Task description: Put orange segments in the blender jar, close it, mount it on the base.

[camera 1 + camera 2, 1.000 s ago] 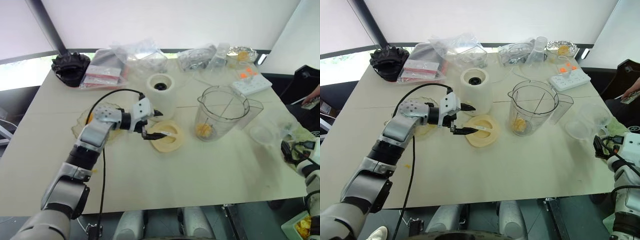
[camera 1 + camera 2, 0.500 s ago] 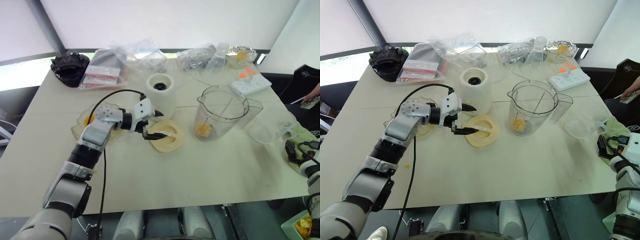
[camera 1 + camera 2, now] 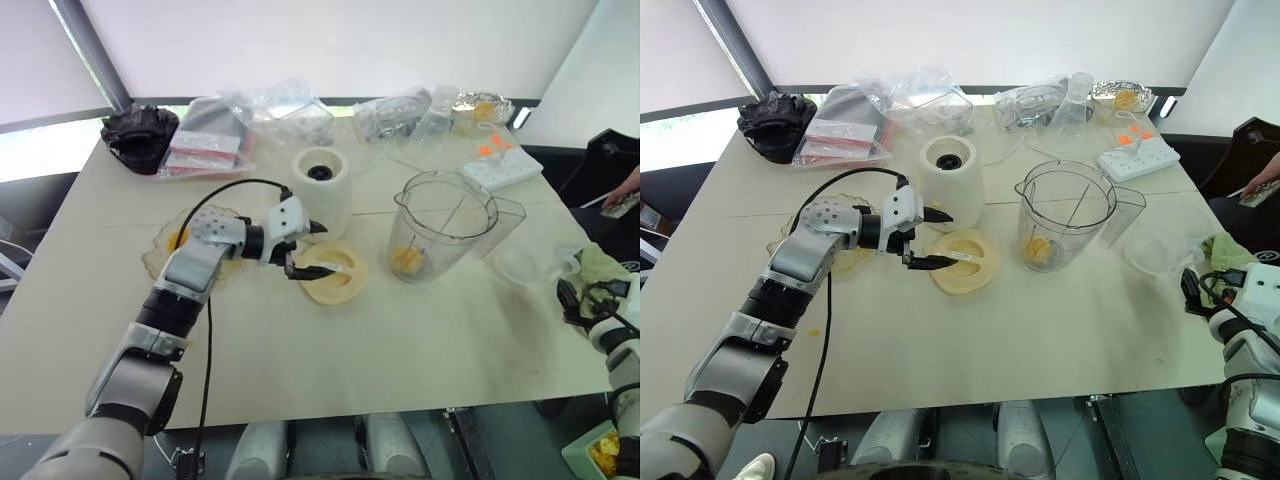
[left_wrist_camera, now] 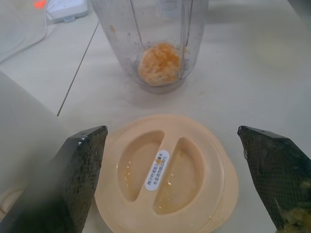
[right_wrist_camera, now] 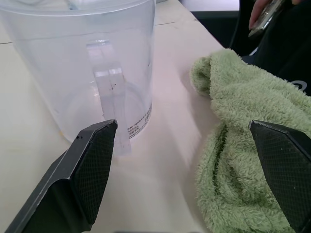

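We see the blender jar (image 3: 444, 224) upright right of centre on the tabletop (image 3: 400, 350), orange segments (image 4: 159, 64) heaped at its bottom, the base (image 3: 322, 189) to its left. The cream lid (image 4: 165, 170) carries a white sticker printed in Chinese. The left end effector (image 3: 300, 250) is spread over the lid; the right end effector (image 5: 184, 194), also spread, is cut off at the right edge.

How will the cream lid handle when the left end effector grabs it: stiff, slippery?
The lid looks like moulded plastic, so probably stiff and light. Wet juice smears on top suggest it may slip. It lies flat on the table, so its thin rim likely gives the open left end effector little purchase.
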Robot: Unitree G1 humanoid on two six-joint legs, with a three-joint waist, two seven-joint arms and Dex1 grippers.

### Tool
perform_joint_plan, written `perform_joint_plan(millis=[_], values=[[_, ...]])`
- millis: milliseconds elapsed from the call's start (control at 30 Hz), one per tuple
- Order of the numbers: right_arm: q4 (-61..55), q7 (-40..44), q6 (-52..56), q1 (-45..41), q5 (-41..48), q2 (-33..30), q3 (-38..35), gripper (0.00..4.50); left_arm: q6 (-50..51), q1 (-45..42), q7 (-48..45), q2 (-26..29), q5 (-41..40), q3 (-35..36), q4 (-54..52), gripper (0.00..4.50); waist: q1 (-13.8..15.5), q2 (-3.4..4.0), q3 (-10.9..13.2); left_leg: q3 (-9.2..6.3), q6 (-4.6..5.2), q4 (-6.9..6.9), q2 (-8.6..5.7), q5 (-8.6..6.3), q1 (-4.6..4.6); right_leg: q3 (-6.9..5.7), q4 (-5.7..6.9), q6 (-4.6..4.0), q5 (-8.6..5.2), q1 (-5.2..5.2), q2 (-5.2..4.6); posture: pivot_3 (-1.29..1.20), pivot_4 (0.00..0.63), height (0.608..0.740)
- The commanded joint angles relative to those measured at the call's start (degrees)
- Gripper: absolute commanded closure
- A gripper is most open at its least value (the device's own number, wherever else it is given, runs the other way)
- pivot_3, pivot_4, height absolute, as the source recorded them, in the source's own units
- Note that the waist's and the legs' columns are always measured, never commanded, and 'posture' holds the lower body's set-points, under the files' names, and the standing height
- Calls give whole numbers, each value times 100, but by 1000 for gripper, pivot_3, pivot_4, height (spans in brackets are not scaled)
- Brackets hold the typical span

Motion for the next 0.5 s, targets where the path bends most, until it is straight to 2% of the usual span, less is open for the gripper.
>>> perform_joint_plan(millis=[33,500], values=[[-269,-41,-38,-23,39,30,-90,0,-69,-154,-3,20,-7,44,-101,18,1,0,0,0,0,0,0,0,0,0,0,0,0,0,0,0,150,740],[33,-432,-315,-179,-214,-10,-204,0,-70,-195,-21,-3,-6,30,-81,18,0,0,0,0,0,0,0,0,0,0,-1,0,0,0,0,0,150,740]])
